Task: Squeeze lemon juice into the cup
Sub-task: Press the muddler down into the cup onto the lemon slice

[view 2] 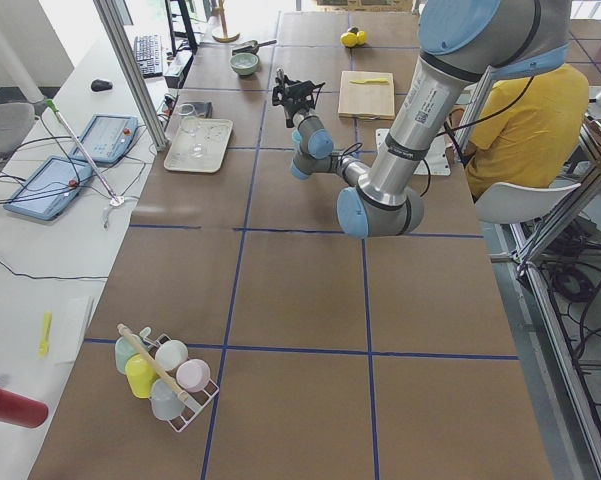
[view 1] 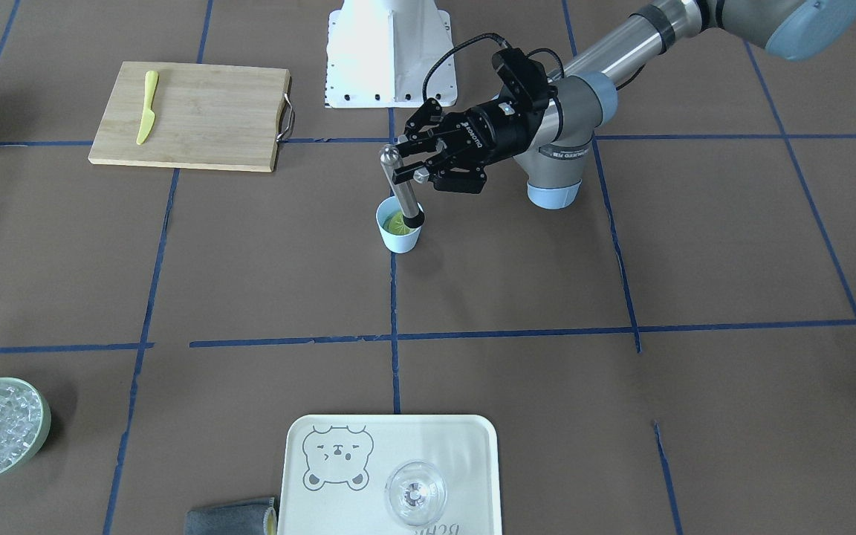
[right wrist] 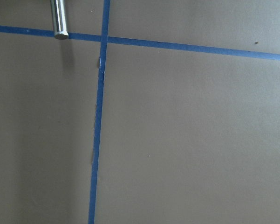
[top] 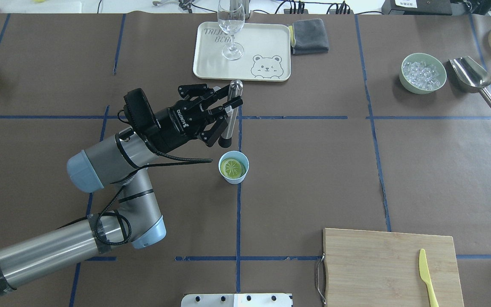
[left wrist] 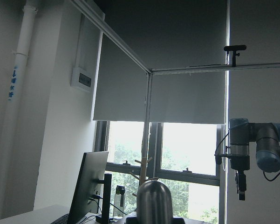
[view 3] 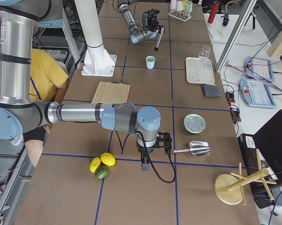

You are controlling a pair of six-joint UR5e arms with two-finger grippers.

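Observation:
The light-blue cup (top: 233, 167) stands on the brown table mat near the middle, and it also shows in the front view (view 1: 399, 236). The lemon slice (top: 232, 168) lies inside it, cut face up. My left gripper (top: 227, 107) is shut on a metal muddler (top: 231, 111), held nearly upright and tilted. Its lower end hangs above the cup in the air (view 1: 413, 218). My right gripper (view 3: 143, 165) shows only in the right side view, pointing down near the table's far end; it is open.
A bamboo cutting board (top: 388, 266) carries a yellow toy knife (top: 427, 277). A white tray (top: 211, 64) holds a clear glass (top: 231, 25), with a grey cloth (top: 309, 36) beside it. A green bowl of ice (top: 423, 72) and a metal scoop (top: 473, 79) stand at the right.

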